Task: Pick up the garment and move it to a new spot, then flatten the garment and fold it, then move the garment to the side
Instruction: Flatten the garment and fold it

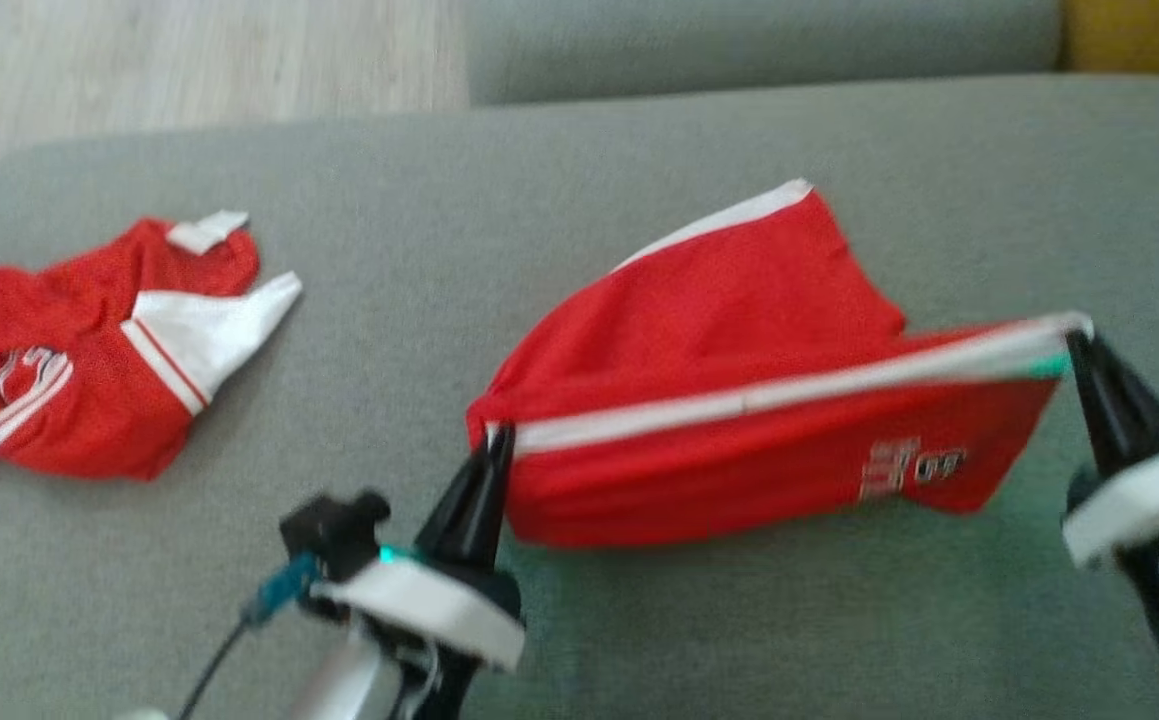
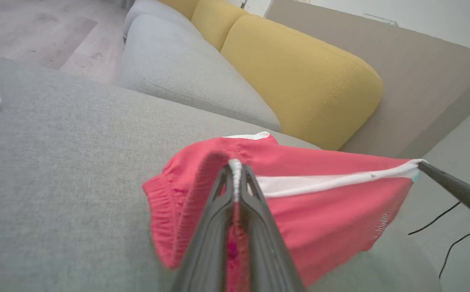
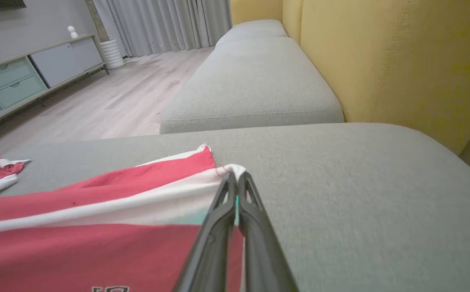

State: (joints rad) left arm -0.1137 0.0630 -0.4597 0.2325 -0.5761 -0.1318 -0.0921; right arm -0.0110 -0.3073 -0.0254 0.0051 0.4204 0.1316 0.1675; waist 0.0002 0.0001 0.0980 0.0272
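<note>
The garment (image 1: pixel 739 400) is a pair of red shorts with a white side stripe and white lettering, stretched between my two grippers over the grey sofa cushion (image 1: pixel 559 200). My left gripper (image 1: pixel 501 432) is shut on the elastic waistband end; in the left wrist view the left gripper (image 2: pixel 235 164) pinches the white stripe of the garment (image 2: pixel 320 202). My right gripper (image 1: pixel 1074 335) is shut on the hem corner at the white stripe. The right wrist view has the right gripper (image 3: pixel 235 172) clamped on the corner of the garment (image 3: pixel 97 243). The far leg lies on the cushion; the near edge hangs lifted.
A second red and white piece, a jersey (image 1: pixel 89 370), lies crumpled at the cushion's left end. Yellow back cushions (image 2: pixel 299 81) stand beyond the seat. Another grey seat cushion (image 3: pixel 251 81) adjoins at the back. Wooden floor (image 3: pixel 109 97) lies off the left edge.
</note>
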